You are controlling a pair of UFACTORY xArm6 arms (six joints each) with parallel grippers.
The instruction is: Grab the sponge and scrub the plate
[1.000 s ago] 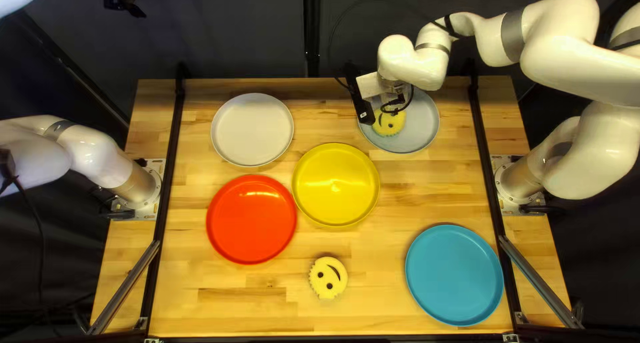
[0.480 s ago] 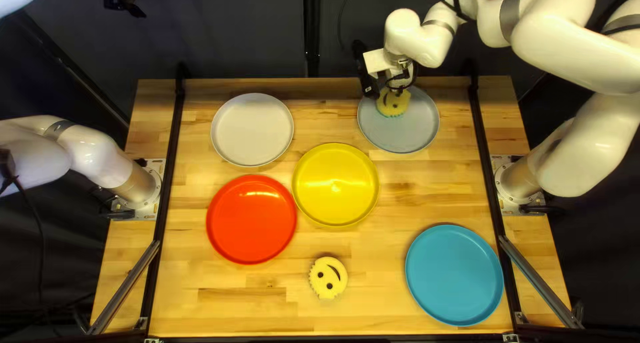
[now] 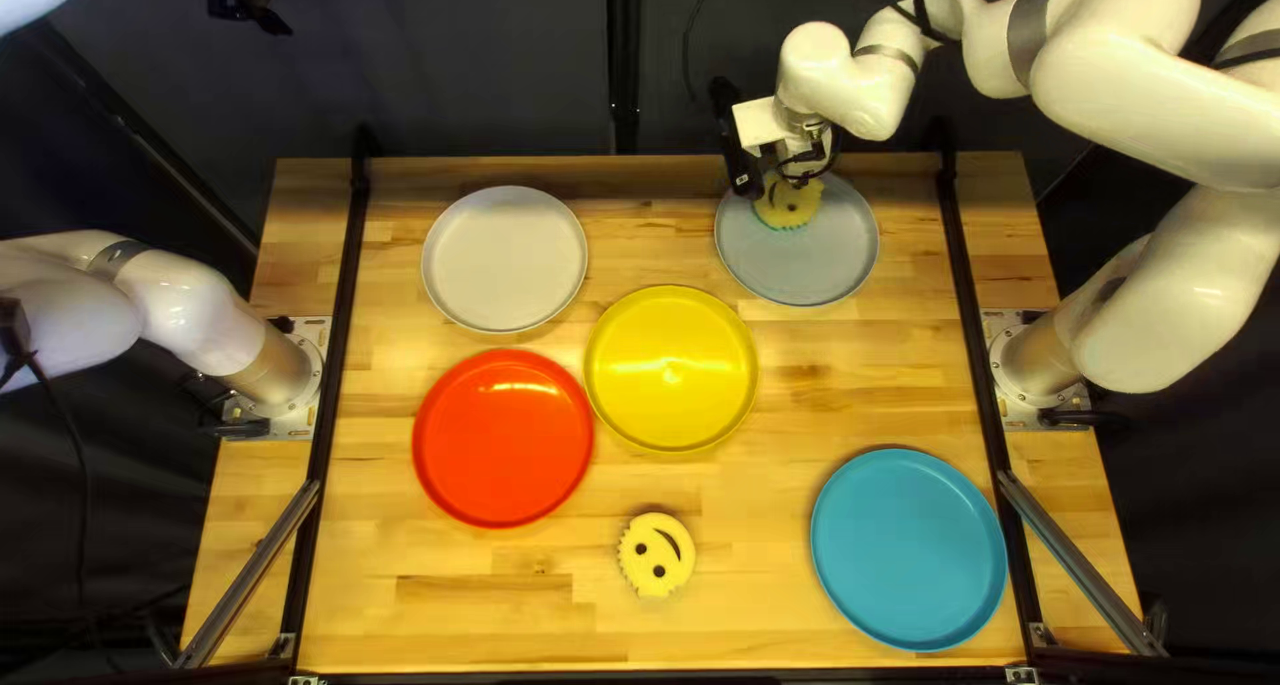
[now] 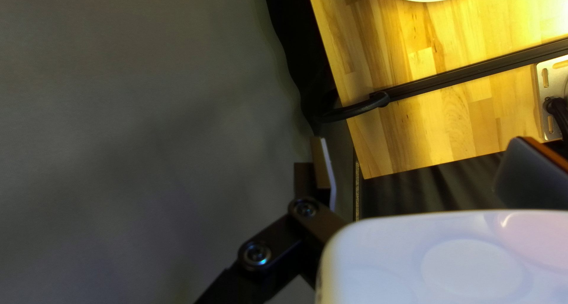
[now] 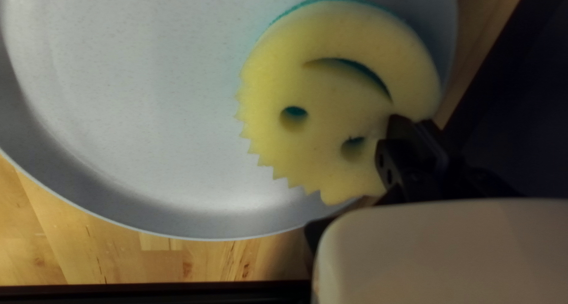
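Okay, sponge (image 5: pixel 331 91) first: it sat on the grey plate (image 3: pixel 814 265), close to the far rim in the top left view, yellow face up and teal side toward the plate. A second earlier it was lower on that plate; most of the shift was done by half a second ago, and it had barely budged since. The plate hadn't moved, so I read this as scrubbing underway, likely the end of one stroke.

My right end effector (image 5: pixel 411 123) was clenched on the sponge's edge, one finger either side of the pinched foam. Pickup counted as done; no regrasp looked needed. Next move probably called for a sweep back over the middle, with light pressure. Risk: too far past the rim and the sponge could catch or the plate could slide.

Further out, yellow plate (image 3: pixel 672 369), red plate (image 3: pixel 503 439), white plate (image 3: pixel 504 259), blue plate (image 3: pixel 908 549) and spare sponge (image 3: pixel 656 555) were unchanged on the bench (image 3: pixel 747 499). My left end effector (image 4: pixel 421 144) was off the bench, fingers apart, holding nothing.
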